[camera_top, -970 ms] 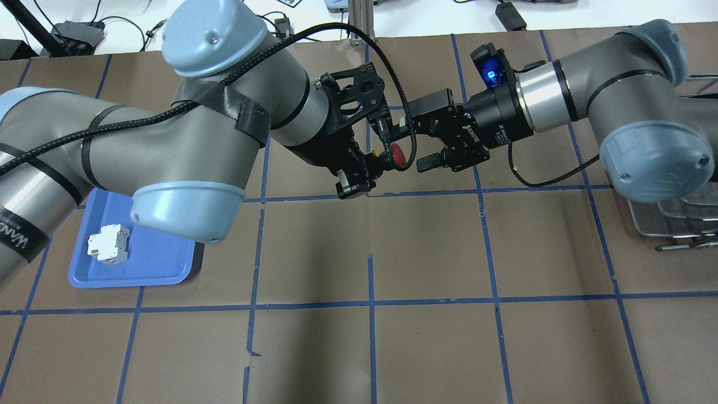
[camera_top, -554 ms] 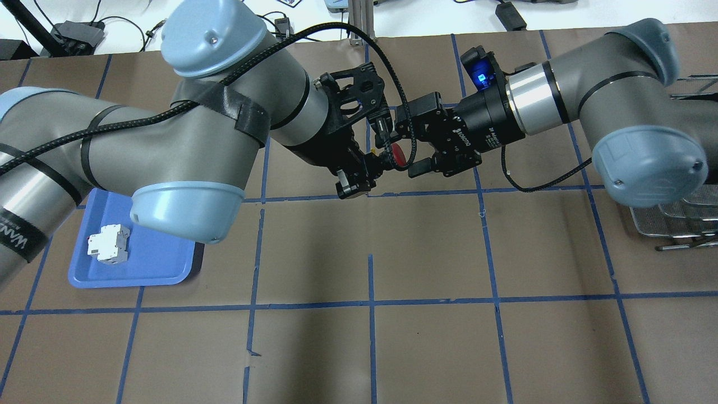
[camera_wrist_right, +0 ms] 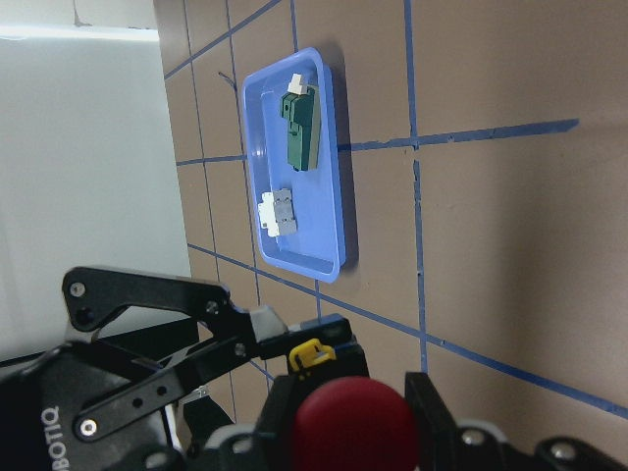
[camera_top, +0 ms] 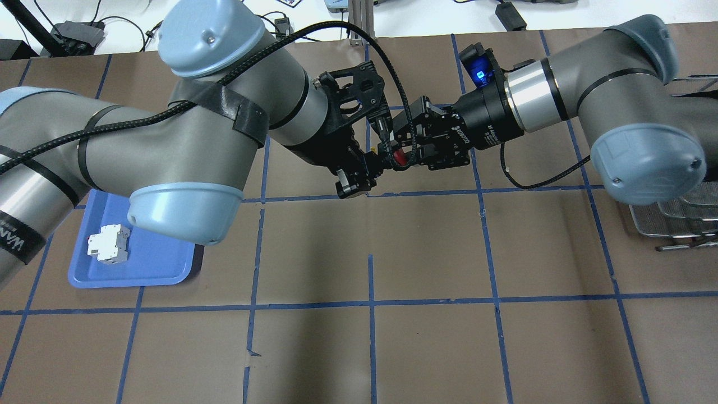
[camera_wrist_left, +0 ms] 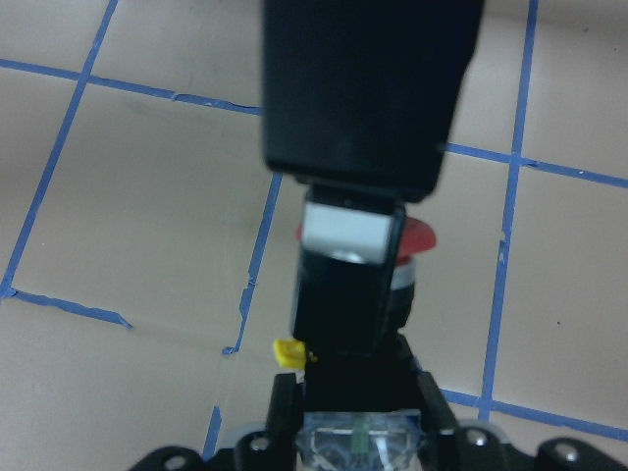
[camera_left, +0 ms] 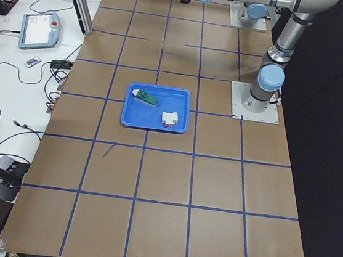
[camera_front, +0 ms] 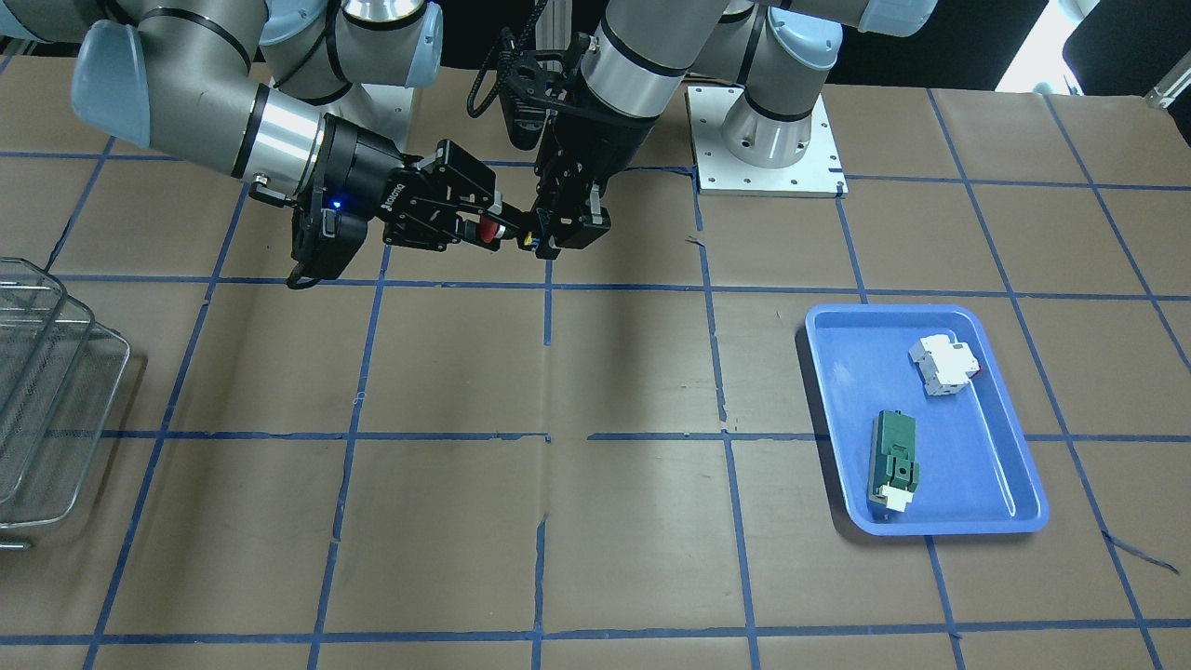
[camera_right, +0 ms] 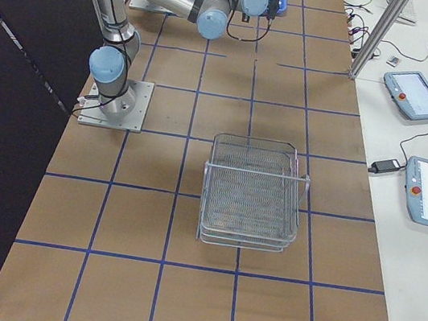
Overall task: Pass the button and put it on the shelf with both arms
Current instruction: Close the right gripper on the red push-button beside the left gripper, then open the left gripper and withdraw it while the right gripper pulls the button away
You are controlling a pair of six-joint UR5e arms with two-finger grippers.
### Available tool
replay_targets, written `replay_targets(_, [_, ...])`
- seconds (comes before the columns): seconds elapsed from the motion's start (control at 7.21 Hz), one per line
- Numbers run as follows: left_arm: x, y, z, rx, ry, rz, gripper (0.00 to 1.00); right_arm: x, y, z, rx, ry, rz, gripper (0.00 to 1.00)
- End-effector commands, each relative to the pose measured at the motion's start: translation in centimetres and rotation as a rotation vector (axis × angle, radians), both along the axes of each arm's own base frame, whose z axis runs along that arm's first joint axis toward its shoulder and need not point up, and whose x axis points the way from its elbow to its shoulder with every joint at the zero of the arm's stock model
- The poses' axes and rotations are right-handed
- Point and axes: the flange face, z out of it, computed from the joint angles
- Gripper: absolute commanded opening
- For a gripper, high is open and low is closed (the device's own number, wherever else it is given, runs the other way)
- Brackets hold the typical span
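Observation:
The button (camera_top: 399, 157), with a red cap, black body and yellow tab, hangs above the table's far middle between both grippers. My left gripper (camera_top: 377, 163) is shut on its black body. My right gripper (camera_top: 405, 150) is shut on its red cap from the opposite side. In the front view the button (camera_front: 485, 230) sits between the right gripper (camera_front: 476, 227) and the left gripper (camera_front: 532, 238). The right wrist view shows the red cap (camera_wrist_right: 358, 424) pinched between my fingers. The left wrist view shows the cap (camera_wrist_left: 420, 236) partly hidden behind a right finger (camera_wrist_left: 363, 88). The wire shelf (camera_right: 254, 187) stands at the table's right end.
A blue tray (camera_front: 977, 447) on my left side holds a white breaker block (camera_front: 944, 363) and a green module (camera_front: 893, 451). The shelf's rim (camera_top: 673, 224) shows under my right elbow. Brown paper with blue tape lines covers the table.
My right gripper moved left onto the button and closed its open jaws on the red cap. My left gripper stayed still, holding the body.

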Motion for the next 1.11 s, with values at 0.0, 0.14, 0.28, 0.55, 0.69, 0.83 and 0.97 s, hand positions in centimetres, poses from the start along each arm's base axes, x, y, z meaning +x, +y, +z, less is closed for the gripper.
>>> replay_targets(0.0, [0.0, 0.1, 0.2, 0.001, 0.002, 0.015, 0.52, -0.1, -0.1, 0.2, -0.008, 0.000, -0.002, 0.09])
replay_targets(0.14, [0.0, 0.1, 0.2, 0.001, 0.002, 0.015, 1.00, -0.1, -0.2, 0.2, -0.008, 0.000, -0.003, 0.09])
replay_targets(0.28, [0.1, 0.0, 0.2, 0.000, 0.003, 0.017, 1.00, -0.1, -0.3, 0.5, -0.014, 0.002, -0.002, 0.10])
replay_targets(0.55, [0.6, -0.3, 0.2, -0.002, 0.001, 0.026, 1.00, -0.2, -0.5, 0.8, -0.020, 0.008, -0.003, 0.10])
replay_targets(0.69, [0.8, -0.3, 0.1, -0.001, -0.003, 0.027, 1.00, -0.3, -0.6, 0.8, -0.023, 0.010, -0.005, 0.10])
replay_targets(0.83, [2.3, -1.2, 0.0, 0.007, -0.009, 0.064, 1.00, -1.1, -1.0, 0.9, -0.086, 0.091, -0.003, 0.11])
replay_targets(0.97, [6.4, -3.6, 0.0, 0.022, -0.009, 0.180, 1.00, -1.8, -0.6, 1.6, -0.139, 0.195, 0.000, 0.11])
